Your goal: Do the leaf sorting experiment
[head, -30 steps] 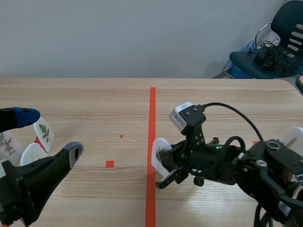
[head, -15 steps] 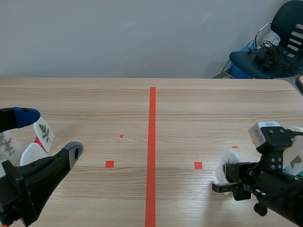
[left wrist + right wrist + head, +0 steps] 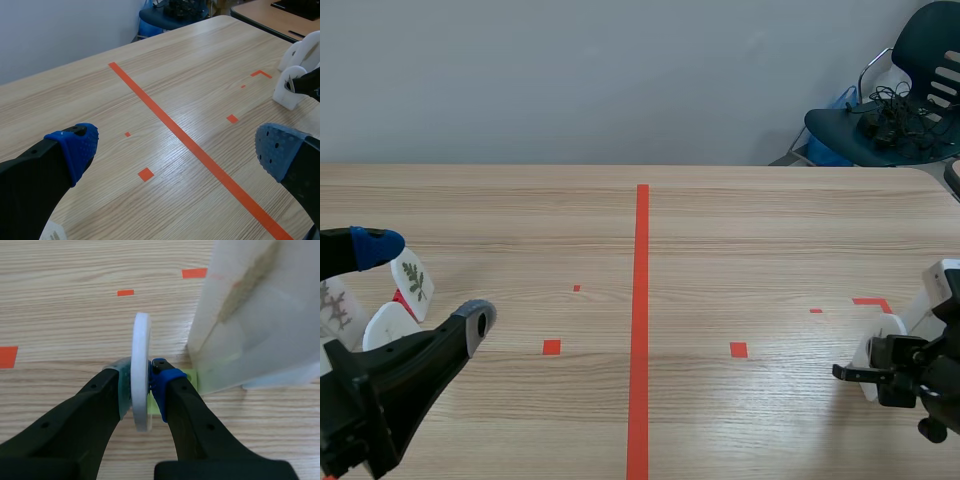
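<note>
White disc point(image 3: 141, 355), standing on edge, is clamped between the two pads of the right jaws, one pad against each flat face. The jaws are closed firmly onto it. The disc sits low at the right-hand edge of the worktop point(image 3: 520, 220), just past a small orange-red corner mark. Whether its lower rim touches the wood cannot be determined.

Just beside the disc stands a translucent white leaf card point(image 3: 255, 315), upright, with a pale leaf showing through it.

The left jaws are spread wide. Their blue dotted pads point(image 3: 75, 150) are well apart with only bare wood between them, and they hold nothing. They hover well above the left edge of the worktop. Close by lies a cluster of white discs, one bearing a green leaf sprig point(image 3: 413, 282).

An orange-red tape line point(image 3: 640, 300) divides the worktop between the two arms.
</note>
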Controlling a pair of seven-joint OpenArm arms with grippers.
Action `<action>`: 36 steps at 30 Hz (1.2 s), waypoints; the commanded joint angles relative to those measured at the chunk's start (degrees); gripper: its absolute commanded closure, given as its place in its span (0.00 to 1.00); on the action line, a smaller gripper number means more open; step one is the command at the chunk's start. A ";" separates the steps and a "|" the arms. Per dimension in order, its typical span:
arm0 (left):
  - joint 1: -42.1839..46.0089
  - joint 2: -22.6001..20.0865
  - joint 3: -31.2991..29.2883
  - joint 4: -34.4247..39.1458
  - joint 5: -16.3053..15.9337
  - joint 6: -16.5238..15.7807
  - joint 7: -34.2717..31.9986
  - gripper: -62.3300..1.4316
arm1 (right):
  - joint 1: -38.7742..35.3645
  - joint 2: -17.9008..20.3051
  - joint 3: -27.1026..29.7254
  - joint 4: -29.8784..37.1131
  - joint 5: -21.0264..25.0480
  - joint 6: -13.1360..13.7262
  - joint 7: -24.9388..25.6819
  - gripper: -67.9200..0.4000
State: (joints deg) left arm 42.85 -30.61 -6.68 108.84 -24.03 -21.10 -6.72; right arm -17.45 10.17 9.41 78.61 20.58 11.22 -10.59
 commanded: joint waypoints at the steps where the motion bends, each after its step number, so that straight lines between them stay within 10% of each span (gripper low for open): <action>1: -0.20 0.39 -0.42 0.81 -0.35 -0.09 -0.79 0.00 | 1.14 0.96 0.81 1.22 -0.09 0.39 -0.20 0.83; 6: -0.20 0.39 -0.42 0.81 -0.35 -0.09 -0.81 0.00 | 1.44 0.98 2.62 1.27 -0.26 2.49 0.17 0.60; 13: -0.20 0.39 -0.42 0.81 -0.37 -0.09 -0.81 0.00 | 2.25 2.25 4.15 3.78 2.43 14.19 0.28 0.54; 26: -0.66 0.39 -0.42 0.81 -0.35 -0.26 -0.76 0.00 | 2.47 8.39 2.67 29.79 7.56 14.38 -15.43 0.33; 36: -1.92 0.37 -0.42 0.83 -0.37 -1.09 -0.79 0.00 | -16.39 14.32 0.26 45.46 11.19 14.36 -11.80 0.00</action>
State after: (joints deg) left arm 40.66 -30.61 -6.72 108.84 -24.03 -21.74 -6.72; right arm -32.93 24.45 9.45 121.69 31.11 25.78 -24.01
